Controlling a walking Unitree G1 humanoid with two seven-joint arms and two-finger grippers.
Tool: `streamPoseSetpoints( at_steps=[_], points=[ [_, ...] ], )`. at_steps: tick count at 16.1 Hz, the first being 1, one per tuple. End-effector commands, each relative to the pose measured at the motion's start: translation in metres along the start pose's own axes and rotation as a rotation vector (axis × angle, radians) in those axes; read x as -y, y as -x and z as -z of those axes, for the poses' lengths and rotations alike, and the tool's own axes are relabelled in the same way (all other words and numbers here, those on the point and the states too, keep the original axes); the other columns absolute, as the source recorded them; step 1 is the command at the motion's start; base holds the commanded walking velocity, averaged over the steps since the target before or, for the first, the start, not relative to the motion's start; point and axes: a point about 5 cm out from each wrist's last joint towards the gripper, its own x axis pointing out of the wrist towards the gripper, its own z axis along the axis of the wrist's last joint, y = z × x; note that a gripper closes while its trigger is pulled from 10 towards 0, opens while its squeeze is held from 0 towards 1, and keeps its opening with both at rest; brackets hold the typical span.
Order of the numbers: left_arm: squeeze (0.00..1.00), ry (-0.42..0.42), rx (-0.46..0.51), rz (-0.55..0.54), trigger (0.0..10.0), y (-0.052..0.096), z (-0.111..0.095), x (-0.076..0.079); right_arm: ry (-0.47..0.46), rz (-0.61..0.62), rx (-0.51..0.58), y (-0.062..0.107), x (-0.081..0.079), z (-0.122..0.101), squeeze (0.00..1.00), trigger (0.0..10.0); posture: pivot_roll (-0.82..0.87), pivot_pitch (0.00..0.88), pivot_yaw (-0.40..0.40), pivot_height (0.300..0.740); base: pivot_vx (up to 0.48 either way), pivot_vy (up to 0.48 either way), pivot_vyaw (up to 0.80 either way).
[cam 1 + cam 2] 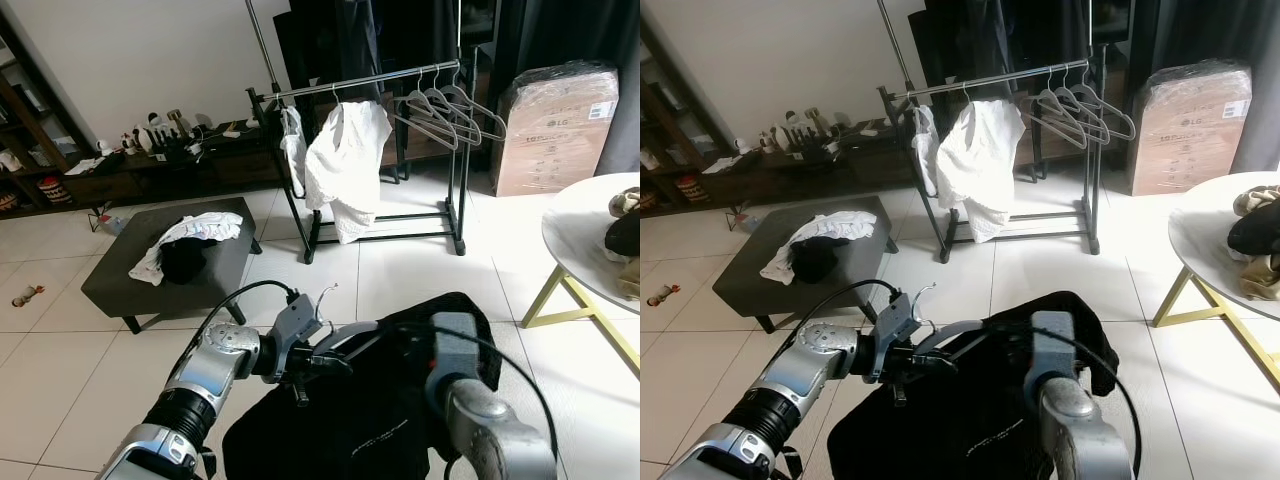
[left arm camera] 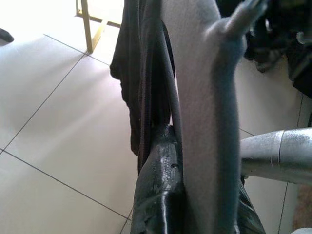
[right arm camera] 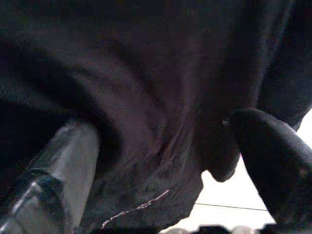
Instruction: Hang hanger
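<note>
The clothes rack stands across the tiled floor, well away from the robot, with a white shirt hanging toward its left end and a few bare hangers bunched at its right end. Down here, close in front of the robot and far short of that rack, the hanger it has to hang sits between its two arms, a pale grey one already threaded into a black garment that droops from it in a heavy, floppy mass. The left gripper is clamped on the hanger's neck just below the wire hook; the left wrist view shows a black finger pressed flat against the grey bar with cloth trailing beside it. The right gripper is buried in the fabric on the far side of the hanger from the left one, one dark fingertip poking out past the hem, and I cannot tell whether it is pinching the cloth or merely resting under it. The hanger itself looks stiff and light, but smooth, so it could twist in a narrow pinch; the garment is soft, will swing, and could slide off a shoulder if the bar tilts. I'd say the neck is the right place to hold, keeping the hook free and upright for the rack's rail. A low dark bench with crumpled clothes lies left of the rack.
</note>
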Motion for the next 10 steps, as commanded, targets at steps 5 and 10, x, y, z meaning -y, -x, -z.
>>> streamPoseSetpoints(
  at_steps=[5,10],
  points=[
    [0.00,-0.001,0.026,-0.020,10.0,0.008,-0.004,-0.003,-0.083,0.072,0.032,-0.004,-0.001,-0.006,0.00,10.0,-0.22,0.023,0.228,0.740,0.000,0.000,0.00],
    [0.00,0.002,0.026,-0.020,10.0,0.008,-0.004,-0.003,0.014,-0.213,0.010,0.005,-0.034,-0.003,0.00,10.0,-0.22,0.026,0.227,0.740,0.000,0.000,0.00]
  ],
)
